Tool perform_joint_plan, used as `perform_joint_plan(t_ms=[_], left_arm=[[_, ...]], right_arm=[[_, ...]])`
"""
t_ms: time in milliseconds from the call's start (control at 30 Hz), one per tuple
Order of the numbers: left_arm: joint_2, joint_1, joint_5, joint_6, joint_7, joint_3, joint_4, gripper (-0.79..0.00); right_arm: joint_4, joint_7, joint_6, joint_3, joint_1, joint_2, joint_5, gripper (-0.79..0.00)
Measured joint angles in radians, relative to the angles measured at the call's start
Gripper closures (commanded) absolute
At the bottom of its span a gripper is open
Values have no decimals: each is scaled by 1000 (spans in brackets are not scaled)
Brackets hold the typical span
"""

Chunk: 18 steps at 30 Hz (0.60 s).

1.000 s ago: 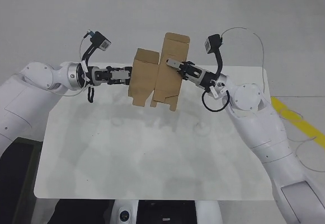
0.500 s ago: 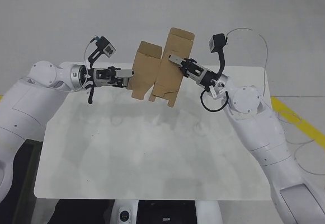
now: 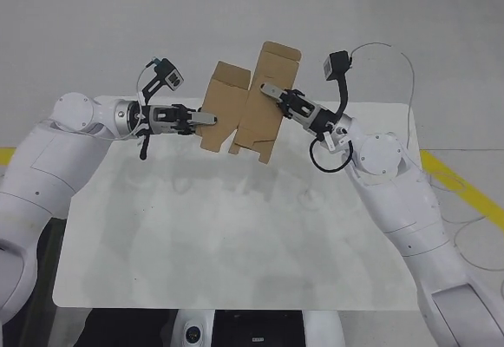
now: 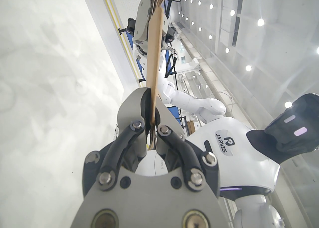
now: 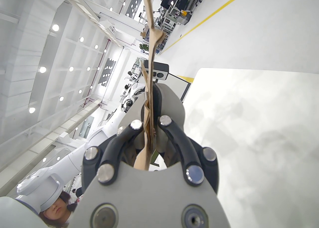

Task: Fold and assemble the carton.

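Note:
A flat brown carton (image 3: 247, 104) hangs in the air above the far edge of the white table (image 3: 234, 234), its flaps pointing away and toward me. My left gripper (image 3: 206, 115) is shut on the carton's left edge, and my right gripper (image 3: 269, 90) is shut on its right panel. In the left wrist view the carton (image 4: 154, 49) stands edge-on between the fingers (image 4: 147, 104), with the other arm's gripper beyond it. The right wrist view likewise has the carton (image 5: 149, 69) edge-on, pinched between its fingers (image 5: 159, 99).
The table's far left corner lies beneath my left arm. A yellow floor line (image 3: 473, 186) runs past the table's right side, and grey floor lies beyond the far edge.
The carton has stayed about where it was. The left arm has stretched out more toward the carton.

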Motion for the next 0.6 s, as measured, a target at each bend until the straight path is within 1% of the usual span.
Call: perform_joint_plan(t_ms=[200,300,400,533,600], left_arm=[[-9,9,39,41,-41,-50,15,0],[-11,7,77,72,-73,-69,24,0],[-12,8,117,101,-102,-85,31,0],[-12,20,127,164,-164,-115,-1,0],[-9,31,147,177,-178,-129,-20,0]], right_arm=[[2,14,-16,40,-14,5,13,-785],[2,76,-3,71,-20,14,24,-785],[0,171,34,105,-25,28,27,-785],[-8,299,82,145,-31,46,14,-785],[-10,339,87,159,-34,52,8,-785]])
